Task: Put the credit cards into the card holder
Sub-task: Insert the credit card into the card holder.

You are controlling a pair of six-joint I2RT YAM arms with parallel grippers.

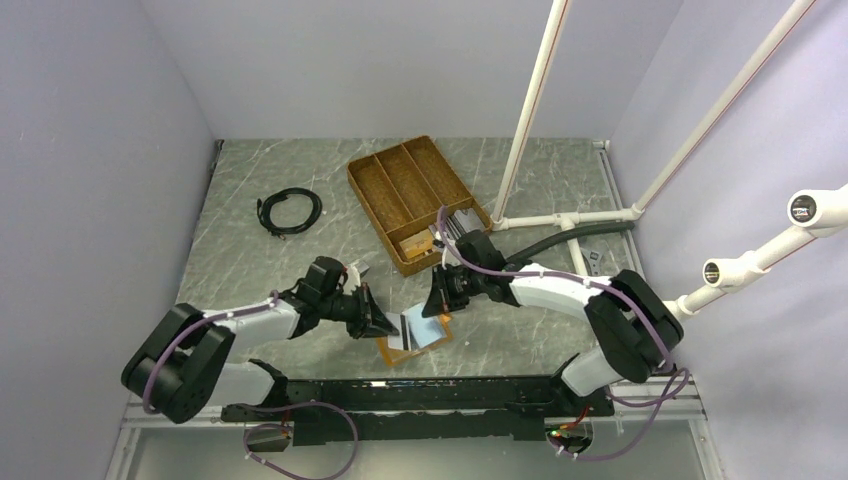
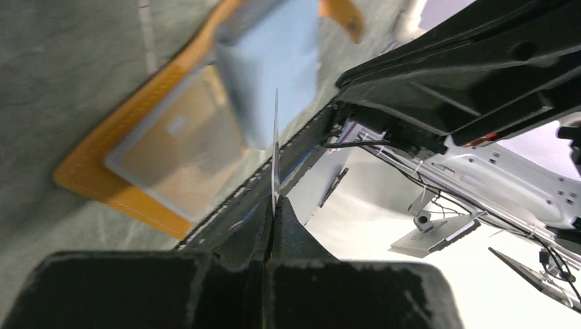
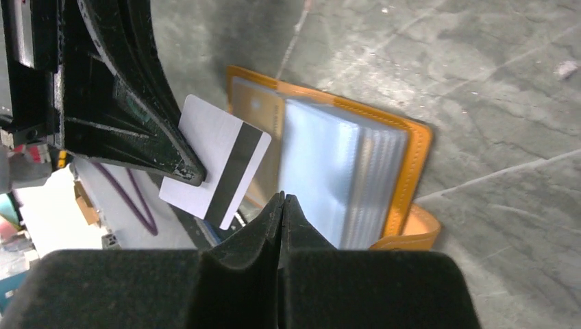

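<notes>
The card holder lies open on the table, orange-tan with pale blue lining. In the right wrist view the card holder shows a stack of clear sleeves. My left gripper is shut on a white credit card with a dark stripe, over the left part of the holder. That card is edge-on in the left wrist view, rising from my left gripper, and its flat face shows in the right wrist view. My right gripper is shut and empty over the sleeves. More cards lie in the tray.
The brown divided wicker tray stands behind the holder. A coiled black cable lies at the back left. A white pipe frame rises at the back right. A black rail runs along the near edge.
</notes>
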